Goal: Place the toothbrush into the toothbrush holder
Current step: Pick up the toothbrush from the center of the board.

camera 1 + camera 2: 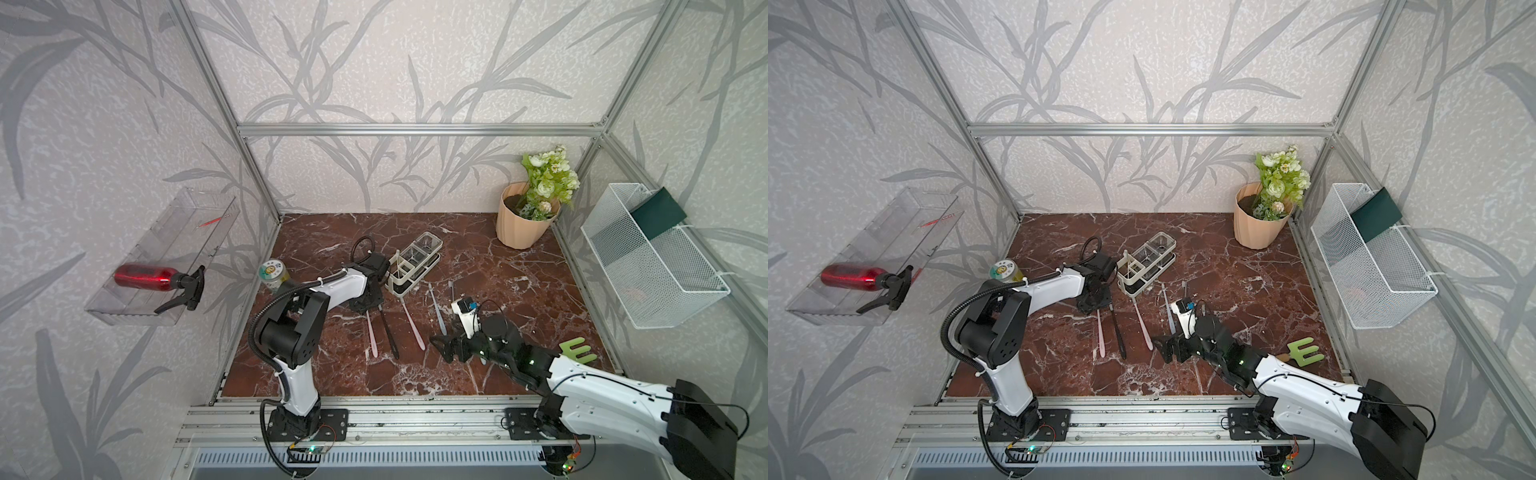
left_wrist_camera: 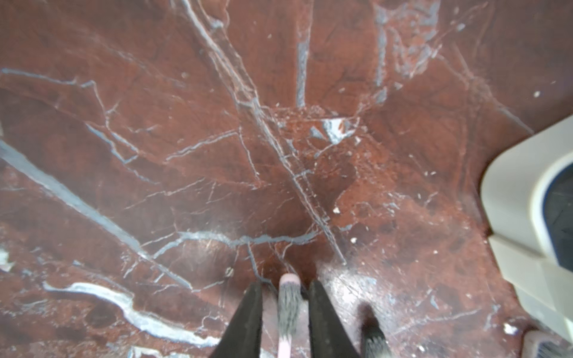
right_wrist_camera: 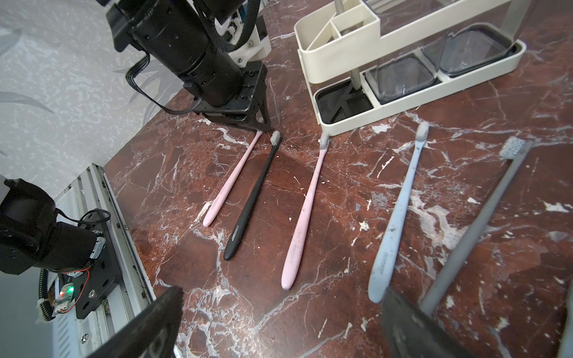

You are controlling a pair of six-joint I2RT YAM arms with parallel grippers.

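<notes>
Since the pink toothbrush, flat on the worktop near the toothbrush holder, is met only at its brush end by the half-open left pincer, it could be tipped and dropped when lifted.

White brand print on black toothbrush handle, similar on blue toothbrush; letters not legible.

walls: grey leaf wallpaper | tabletop: red-brown veined marble | frame: aluminium bars
</notes>
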